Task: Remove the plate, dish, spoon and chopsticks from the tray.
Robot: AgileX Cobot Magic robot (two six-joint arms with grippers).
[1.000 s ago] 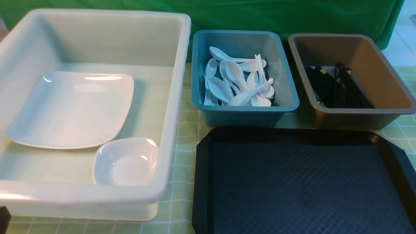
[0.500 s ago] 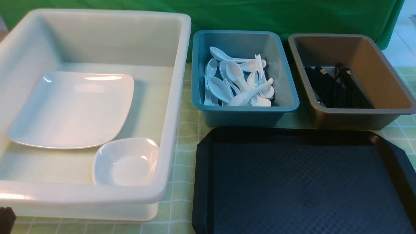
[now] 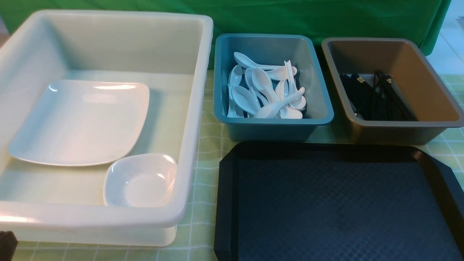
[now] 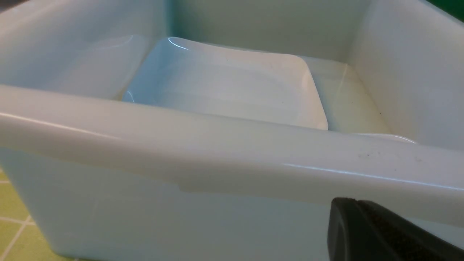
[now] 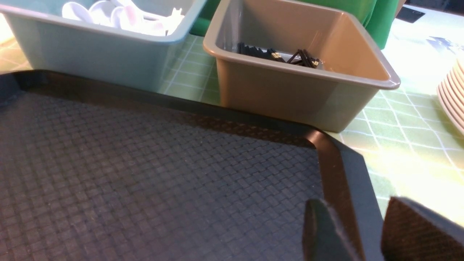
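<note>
The black tray [image 3: 337,206] lies at the front right with nothing on its textured surface [image 5: 145,174]. The large square plate [image 3: 81,121] and a small white dish [image 3: 139,181] rest inside the big white tub [image 3: 195,108]; the left wrist view shows the plate [image 4: 232,87] over the tub's near wall. White spoons [image 3: 266,92] are piled in the teal tub [image 3: 319,105]. Black chopsticks [image 3: 375,96] lie in the brown-grey tub [image 3: 435,94]. My left gripper [image 4: 346,201] is shut and empty, just outside the white tub's front wall. My right gripper [image 5: 355,206] is open above the tray's right rim.
A stack of white plates [image 5: 453,94] stands on the checked green cloth to the right of the tray. A green curtain hangs behind the tubs. The three tubs stand close together along the back.
The dark tip of my left gripper has edged slightly right at the bottom left corner of the front view. Everything else is unchanged.
</note>
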